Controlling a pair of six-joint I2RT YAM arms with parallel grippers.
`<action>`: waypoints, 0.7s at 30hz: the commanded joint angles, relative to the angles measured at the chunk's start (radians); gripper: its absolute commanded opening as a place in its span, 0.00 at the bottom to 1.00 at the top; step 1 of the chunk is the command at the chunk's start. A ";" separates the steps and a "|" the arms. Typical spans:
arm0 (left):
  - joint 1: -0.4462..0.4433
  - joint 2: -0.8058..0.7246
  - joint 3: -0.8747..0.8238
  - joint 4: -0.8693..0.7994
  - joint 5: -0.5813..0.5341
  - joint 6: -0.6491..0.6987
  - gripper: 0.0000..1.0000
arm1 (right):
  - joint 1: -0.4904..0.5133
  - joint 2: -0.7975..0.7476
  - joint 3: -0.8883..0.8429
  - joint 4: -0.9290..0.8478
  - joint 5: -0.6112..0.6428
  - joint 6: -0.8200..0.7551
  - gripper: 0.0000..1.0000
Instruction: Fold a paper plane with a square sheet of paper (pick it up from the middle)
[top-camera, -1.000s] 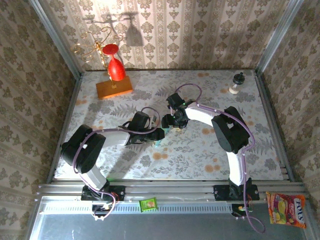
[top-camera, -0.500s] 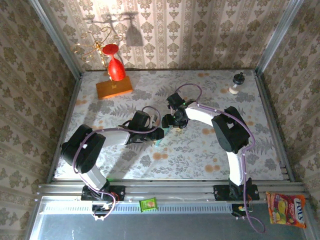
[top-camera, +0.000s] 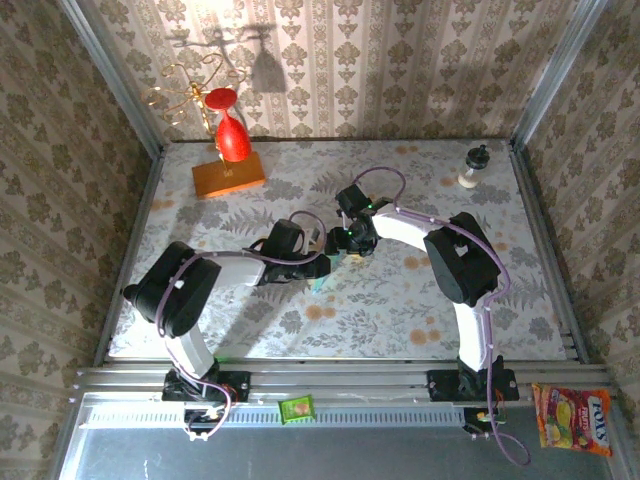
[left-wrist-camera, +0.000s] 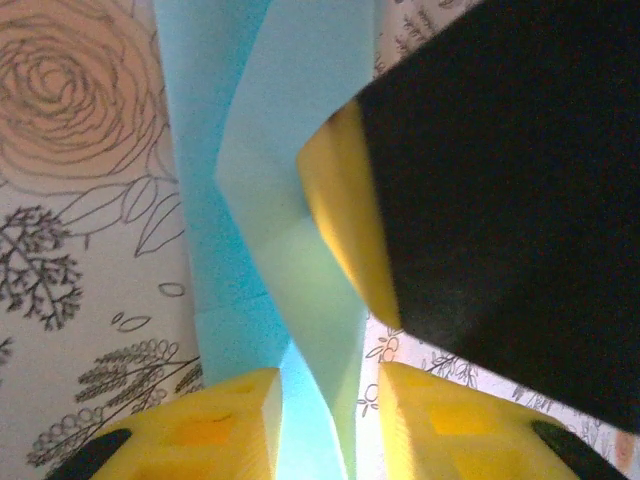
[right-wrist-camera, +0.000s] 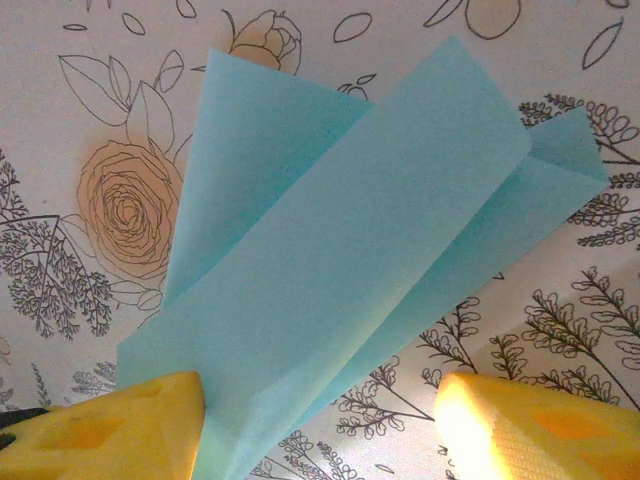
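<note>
Left jaws narrowed, still gapped, around the paper plane (right jaws spread); packet reads FOX'S.

High rear overview; wrist cameras close over paper plane

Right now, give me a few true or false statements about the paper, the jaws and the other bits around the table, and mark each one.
1. The light-blue paper has been folded and is no longer a flat square. True.
2. The paper lies on the orange block. False: it lies mid-table on the floral table, and the block sits at the back left.
3. A red glass stands on the orange block. True.
4. The green packet lies beside the paper. False: it lies on the metal rail at the near edge, between the arm bases.
5. The paper runs between the left jaws. True.
</note>
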 joint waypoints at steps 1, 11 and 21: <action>-0.004 0.023 0.027 0.022 0.018 0.028 0.29 | 0.001 0.101 -0.031 0.000 -0.014 0.010 0.68; 0.000 0.043 0.030 0.034 0.028 0.048 0.22 | -0.010 0.099 -0.035 0.005 -0.030 0.018 0.67; 0.016 0.042 0.022 0.076 0.080 0.051 0.08 | -0.032 0.063 -0.041 0.005 -0.069 0.019 0.67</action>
